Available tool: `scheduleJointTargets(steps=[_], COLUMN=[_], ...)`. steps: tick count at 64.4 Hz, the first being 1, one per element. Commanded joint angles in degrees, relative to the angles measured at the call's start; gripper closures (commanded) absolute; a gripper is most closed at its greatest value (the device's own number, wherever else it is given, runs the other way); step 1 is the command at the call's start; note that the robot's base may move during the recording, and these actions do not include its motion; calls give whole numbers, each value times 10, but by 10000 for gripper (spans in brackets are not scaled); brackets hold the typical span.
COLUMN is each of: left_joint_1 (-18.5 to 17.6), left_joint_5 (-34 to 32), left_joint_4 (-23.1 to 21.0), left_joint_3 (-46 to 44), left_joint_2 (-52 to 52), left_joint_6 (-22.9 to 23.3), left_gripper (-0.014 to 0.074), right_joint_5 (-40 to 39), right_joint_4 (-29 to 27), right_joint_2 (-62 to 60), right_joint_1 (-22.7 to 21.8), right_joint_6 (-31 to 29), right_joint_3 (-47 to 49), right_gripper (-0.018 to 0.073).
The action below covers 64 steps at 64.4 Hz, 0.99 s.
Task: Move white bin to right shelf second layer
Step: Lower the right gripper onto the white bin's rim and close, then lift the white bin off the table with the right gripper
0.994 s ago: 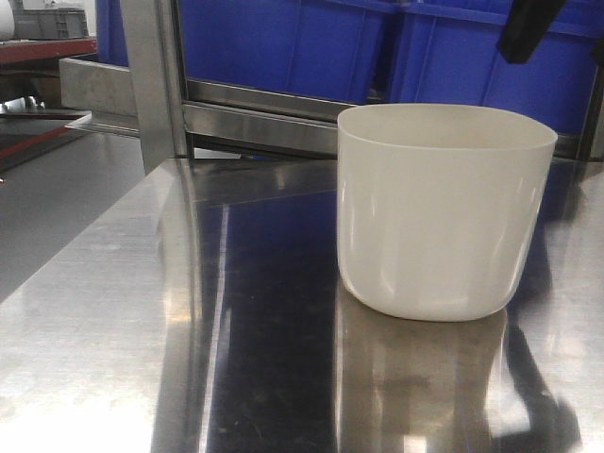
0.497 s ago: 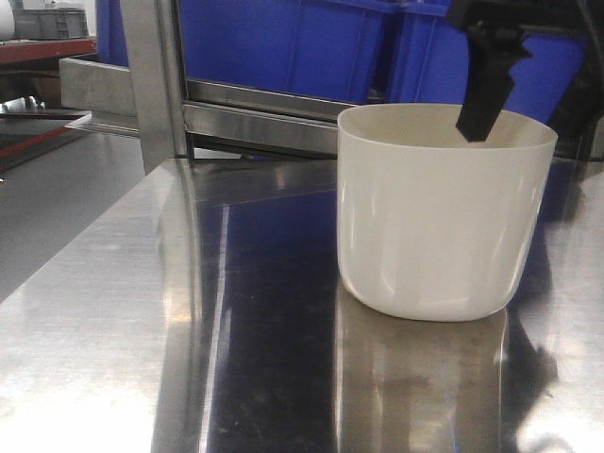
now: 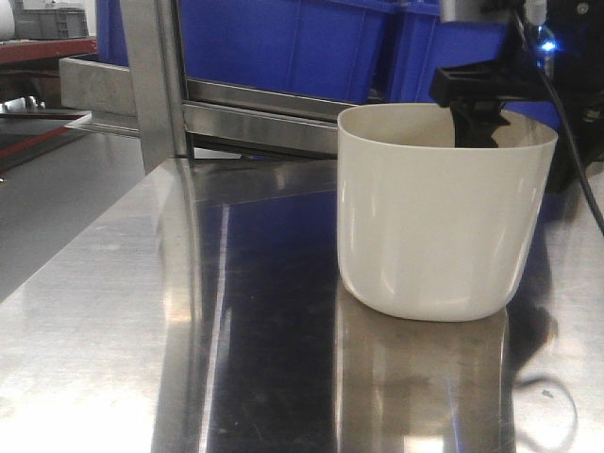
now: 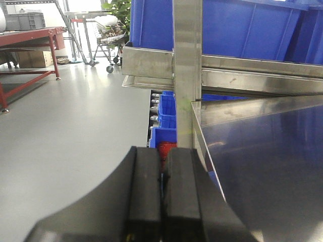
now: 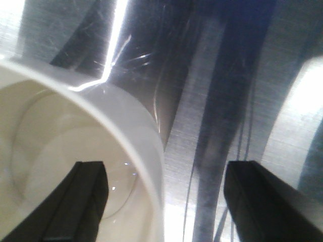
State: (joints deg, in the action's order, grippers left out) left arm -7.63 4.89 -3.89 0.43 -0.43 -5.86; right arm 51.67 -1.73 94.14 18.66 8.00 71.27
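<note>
The white bin (image 3: pixel 444 222) stands upright on the steel tabletop (image 3: pixel 236 311), at its right side. My right gripper (image 3: pixel 481 127) has come down over the bin's far rim. In the right wrist view this gripper (image 5: pixel 166 171) is open and straddles the bin wall (image 5: pixel 144 131). One finger (image 5: pixel 75 201) is inside the bin and the other (image 5: pixel 267 201) is outside over the table; neither touches the wall. My left gripper (image 4: pixel 162 169) is shut on nothing, off the table's left edge and facing a rack post (image 4: pixel 187 65). The right shelf second layer is out of view.
A steel rack (image 3: pixel 255 118) runs behind the table with large blue crates (image 3: pixel 283 42) on it. Its upright post (image 3: pixel 151 85) stands at the table's back left. More blue crates (image 4: pixel 164 113) sit low under the rack. Grey floor (image 4: pixel 70 136) lies left of the table.
The right gripper has come down from the upper right to the bin's far rim, and one finger is now inside. The bin has not moved.
</note>
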Motion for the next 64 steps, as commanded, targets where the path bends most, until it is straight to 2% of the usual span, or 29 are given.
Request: scheduleJointTargets(steps=[1, 3, 8, 15, 20, 26, 39, 53, 64], left_joint_1=[-2, -2, -2, -2, -2, -2, -2, -2, -2], left_joint_5=[-49, -49, -49, -49, -49, -49, -49, -49, -49], left_joint_4=[-3, -3, -3, -3, -3, -3, -3, -3, -3], left_joint_3=[21, 21, 21, 21, 21, 21, 21, 21, 21], left_joint_2=[-8, -8, -8, -8, -8, -8, -8, -8, -8], left_joint_6=[1, 1, 1, 1, 1, 1, 1, 1, 1], left_gripper=[512, 512, 512, 512, 512, 512, 512, 512, 512], right_joint_5=[-19, -19, -19, -24, -32, -49, -107, -142, -154], right_joint_4=[7, 7, 7, 7, 8, 9, 28, 43, 48], right_joint_2=[-13, -11, -7, -11, -21, -47, -136, -261, -348], right_joint_1=[0, 0, 0, 0, 0, 0, -8, -41, -66], right_joint_6=[-6, -6, -5, -5, -5, -5, -5, -5, -5], right_joint_3=[19, 19, 19, 23, 30, 42, 45, 20, -36], right_gripper=[46, 76, 234, 522, 482, 512, 510, 510, 510])
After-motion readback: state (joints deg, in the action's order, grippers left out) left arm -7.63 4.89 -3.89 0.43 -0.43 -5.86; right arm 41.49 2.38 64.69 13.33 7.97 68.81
